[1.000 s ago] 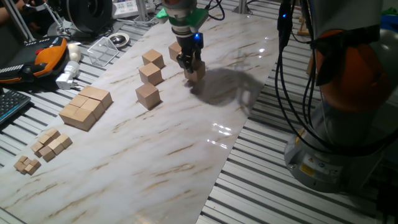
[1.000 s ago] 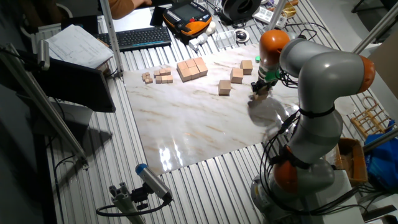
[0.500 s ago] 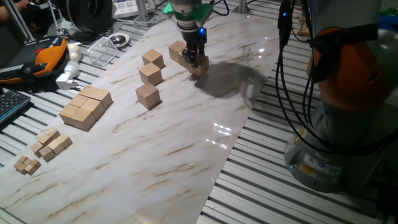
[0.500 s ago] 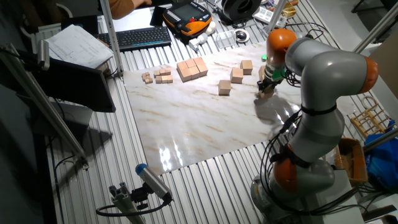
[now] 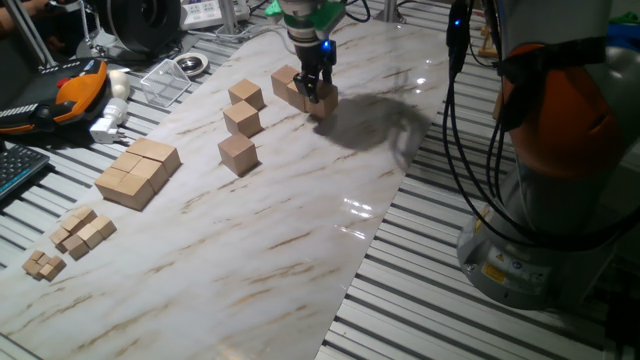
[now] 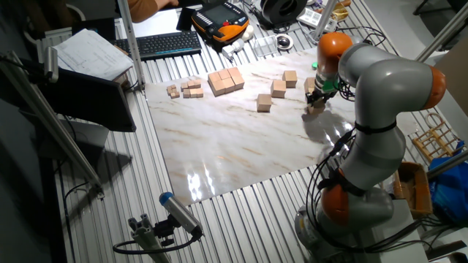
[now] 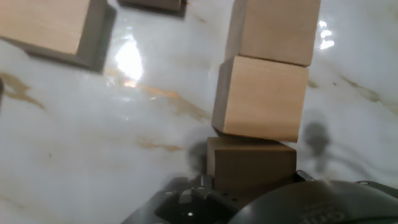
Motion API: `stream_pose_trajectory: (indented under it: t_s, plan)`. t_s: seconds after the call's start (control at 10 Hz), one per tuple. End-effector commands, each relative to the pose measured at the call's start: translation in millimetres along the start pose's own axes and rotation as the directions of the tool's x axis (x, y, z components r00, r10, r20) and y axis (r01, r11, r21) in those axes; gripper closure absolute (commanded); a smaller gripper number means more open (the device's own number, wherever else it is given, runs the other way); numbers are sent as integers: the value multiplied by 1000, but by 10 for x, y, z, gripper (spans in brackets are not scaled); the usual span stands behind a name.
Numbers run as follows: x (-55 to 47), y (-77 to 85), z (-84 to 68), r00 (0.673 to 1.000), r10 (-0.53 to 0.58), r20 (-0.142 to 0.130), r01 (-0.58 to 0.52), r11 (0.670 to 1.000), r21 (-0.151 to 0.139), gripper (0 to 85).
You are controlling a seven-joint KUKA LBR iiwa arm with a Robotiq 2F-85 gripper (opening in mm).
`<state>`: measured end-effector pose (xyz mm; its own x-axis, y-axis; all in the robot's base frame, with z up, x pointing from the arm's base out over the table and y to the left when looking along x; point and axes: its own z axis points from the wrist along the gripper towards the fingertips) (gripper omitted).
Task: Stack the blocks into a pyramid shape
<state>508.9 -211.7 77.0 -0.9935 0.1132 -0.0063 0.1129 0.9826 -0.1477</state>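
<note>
Over the last second the pincer [image 5: 314,92] has carried its block [image 5: 324,101] a short way across the marble slab, and it now stands just beside the block [image 5: 287,83] near the slab's top edge. In the one fixed view the pincer's dark fingers are closed around the held block, which sits low at the marble surface; whether it rests on the slab or hangs just above it cannot be told.

The hand view shows a shadowed block [image 7: 252,163] close to the camera at the bottom of the frame, two lighter blocks [image 7: 261,96] beyond it in line, and another block [image 7: 53,28] in the upper left corner.

In the one fixed view, three more blocks run in a diagonal line left of the pincer: one [image 5: 246,96] nearest the top, one [image 5: 242,119] in the middle, and one [image 5: 238,154] lowest. They stand apart from one another.

Further toward the left edge of the frame lies a flat slab of joined wooden cubes [image 5: 137,172], and below it, in the lower left, a scatter of tiny wooden cubes [image 5: 82,231].

The other fixed view shows the pincer [image 6: 315,101] at the right side of the marble counter [image 6: 234,139], under the grey and orange arm [image 6: 373,80]. A keyboard [image 6: 168,44] sits at the top of that frame.
</note>
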Motion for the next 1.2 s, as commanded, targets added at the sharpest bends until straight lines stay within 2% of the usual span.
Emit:
stream_pose_trajectory:
  t_s: [0.0,0.6,1.1]
  plan:
    - [-8,1,21,1000,0,4,0,1000,2,850]
    - [-122,-119,96,999,-47,14,47,999,0,850]
    - [-142,-118,153,998,-57,18,57,998,1,850]
